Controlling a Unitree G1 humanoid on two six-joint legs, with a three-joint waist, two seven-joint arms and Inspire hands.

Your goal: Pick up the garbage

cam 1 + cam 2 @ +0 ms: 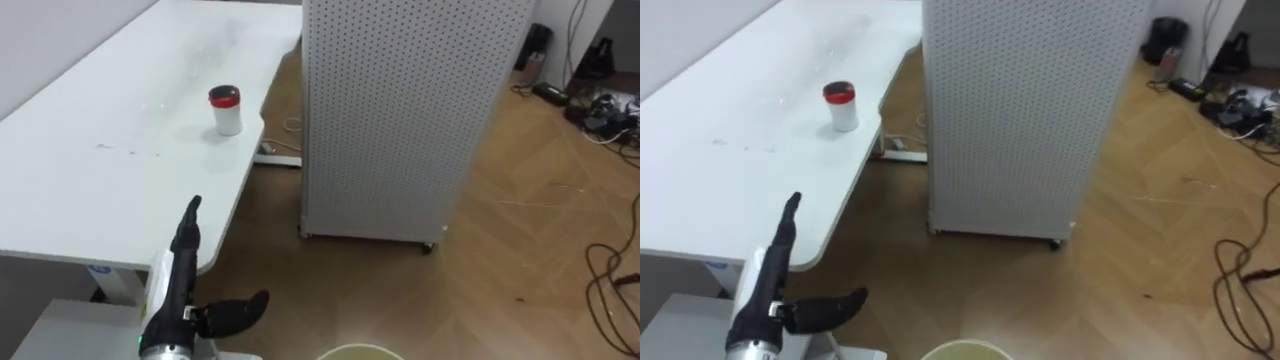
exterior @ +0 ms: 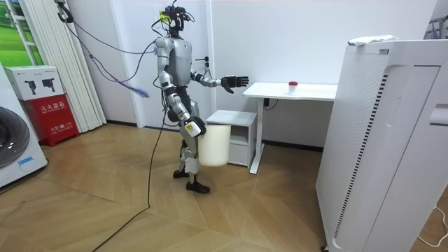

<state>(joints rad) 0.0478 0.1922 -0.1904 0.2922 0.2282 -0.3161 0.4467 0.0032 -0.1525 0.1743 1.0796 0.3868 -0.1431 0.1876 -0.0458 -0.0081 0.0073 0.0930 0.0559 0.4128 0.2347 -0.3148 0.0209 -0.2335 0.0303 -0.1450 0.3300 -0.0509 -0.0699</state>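
Jar — red-lidded, on white table, left hand outstretched near edge

Red box: white characters on its front, reading 灭火器箱 (fire extinguisher box). White carton above it: dark pictures, no legible wording. Nothing else readable in any view.

Lighting: bright, even, diffuse. White table reads near washed out, with a faint sheen toward its far end. The jar casts only a weak, soft shadow. Wood floor darkens beneath the table edge. Room view: daylight at the window.
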